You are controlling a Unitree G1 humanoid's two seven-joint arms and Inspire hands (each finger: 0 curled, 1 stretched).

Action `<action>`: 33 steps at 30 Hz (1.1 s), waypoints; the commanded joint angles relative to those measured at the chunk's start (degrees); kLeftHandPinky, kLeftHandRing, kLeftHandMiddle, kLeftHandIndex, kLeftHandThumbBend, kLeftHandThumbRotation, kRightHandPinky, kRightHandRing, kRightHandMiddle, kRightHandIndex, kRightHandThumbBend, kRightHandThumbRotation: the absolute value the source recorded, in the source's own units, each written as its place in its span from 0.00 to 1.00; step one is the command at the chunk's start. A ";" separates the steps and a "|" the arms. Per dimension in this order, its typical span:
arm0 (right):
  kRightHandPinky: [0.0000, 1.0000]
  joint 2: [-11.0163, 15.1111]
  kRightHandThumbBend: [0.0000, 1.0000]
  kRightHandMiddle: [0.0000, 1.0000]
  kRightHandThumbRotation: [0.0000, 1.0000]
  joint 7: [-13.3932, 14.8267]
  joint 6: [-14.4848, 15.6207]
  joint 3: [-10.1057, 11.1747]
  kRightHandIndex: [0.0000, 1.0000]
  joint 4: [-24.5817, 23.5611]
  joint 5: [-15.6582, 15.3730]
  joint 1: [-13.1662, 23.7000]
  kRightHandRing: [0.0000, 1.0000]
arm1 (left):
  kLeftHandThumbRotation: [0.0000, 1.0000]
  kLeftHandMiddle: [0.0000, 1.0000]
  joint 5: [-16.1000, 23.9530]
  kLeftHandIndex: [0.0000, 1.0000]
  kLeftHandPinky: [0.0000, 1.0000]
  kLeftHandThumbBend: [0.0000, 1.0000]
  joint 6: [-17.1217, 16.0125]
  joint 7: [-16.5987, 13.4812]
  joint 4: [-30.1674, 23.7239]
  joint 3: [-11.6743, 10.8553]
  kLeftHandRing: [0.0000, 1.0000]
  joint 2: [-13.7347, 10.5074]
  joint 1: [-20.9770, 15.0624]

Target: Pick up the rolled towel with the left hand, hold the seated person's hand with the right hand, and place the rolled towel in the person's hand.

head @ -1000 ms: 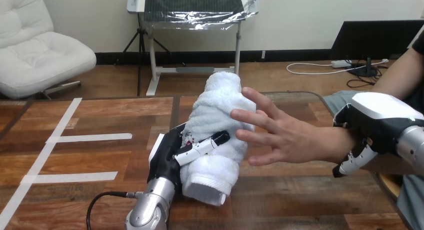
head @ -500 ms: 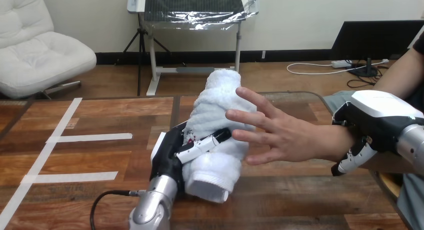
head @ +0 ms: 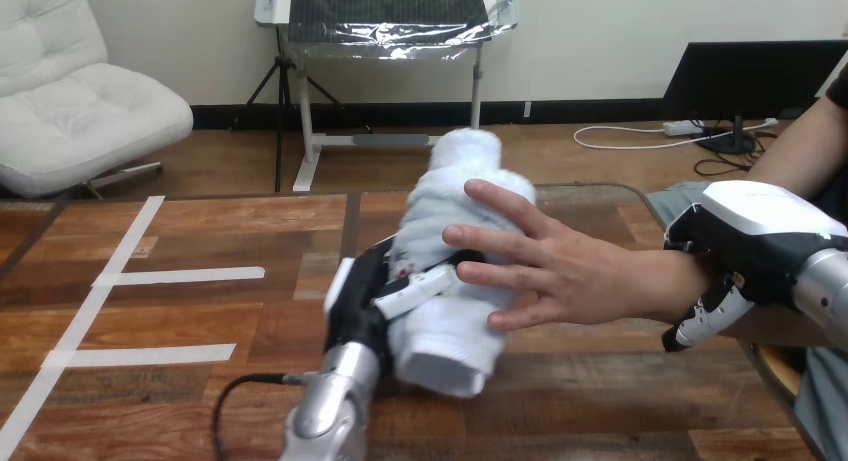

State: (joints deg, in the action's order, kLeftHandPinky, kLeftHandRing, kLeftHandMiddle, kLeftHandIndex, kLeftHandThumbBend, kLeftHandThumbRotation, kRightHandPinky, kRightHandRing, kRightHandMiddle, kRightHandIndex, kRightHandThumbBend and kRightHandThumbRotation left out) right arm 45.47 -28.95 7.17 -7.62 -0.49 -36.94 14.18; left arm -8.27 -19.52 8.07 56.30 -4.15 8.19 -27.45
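Head view shows my left hand (head: 375, 291) clenched on the rolled towel (head: 455, 196), with my fingers (head: 420, 289) lying across its front side. The towel stands tilted above the table (head: 200, 241), its top end away from me and its lower end near my forearm.

During the last second I carried the towel to the right, and my left forearm went with it. Before, the towel was just behind the person's hand (head: 565, 271), and their fingertips stood a little in front of it. Now their spread fingers lie on the right side of the towel and touch it. The person's hand is open, the fingers are not closed on the roll.

My right hand (head: 755, 231) did not move in this time. It sits on the person's wrist at the right edge, the white shell on top and my fingers (head: 705, 321) curled under the wrist, so I judge it grips the wrist and steadies it.

I think this means the picking and the holding are done, and the placing is in progress. The towel has reached the palm side, but I should keep my grip until the person's fingers close. If I let go now, the towel can fall on the table.
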 commanded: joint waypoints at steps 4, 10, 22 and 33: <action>0.29 1.72 0.79 0.45 0.00 0.46 0.42 2.60 0.50 -2.46 0.28 2.37 0.36 | 0.06 0.40 1.03 0.47 0.24 0.68 -1.68 0.30 0.85 1.39 0.34 4.82 -8.18; 0.29 1.73 0.79 0.45 0.00 0.58 0.29 2.66 0.50 -2.52 0.37 2.18 0.36 | 0.05 0.40 2.32 0.47 0.25 0.67 -2.34 -0.65 2.34 2.78 0.34 6.53 -9.21; 0.28 1.40 0.80 0.45 0.00 1.04 0.30 2.92 0.49 -2.70 0.43 1.54 0.36 | 0.07 0.39 3.68 0.46 0.24 0.67 -3.74 -0.64 4.44 4.78 0.32 10.10 -10.20; 0.27 1.23 0.79 0.44 0.00 0.76 0.83 3.16 0.49 -3.04 0.67 1.11 0.35 | 0.10 0.38 3.92 0.45 0.24 0.68 -5.01 0.19 5.05 5.82 0.32 12.41 -10.20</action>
State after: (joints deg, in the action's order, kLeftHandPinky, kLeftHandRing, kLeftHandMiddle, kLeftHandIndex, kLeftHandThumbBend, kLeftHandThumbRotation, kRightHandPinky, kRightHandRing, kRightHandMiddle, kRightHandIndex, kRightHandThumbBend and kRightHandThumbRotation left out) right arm 45.48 -29.00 7.66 -7.19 -0.53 -36.93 13.16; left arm -6.41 -21.70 6.27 60.66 -2.14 9.93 -30.35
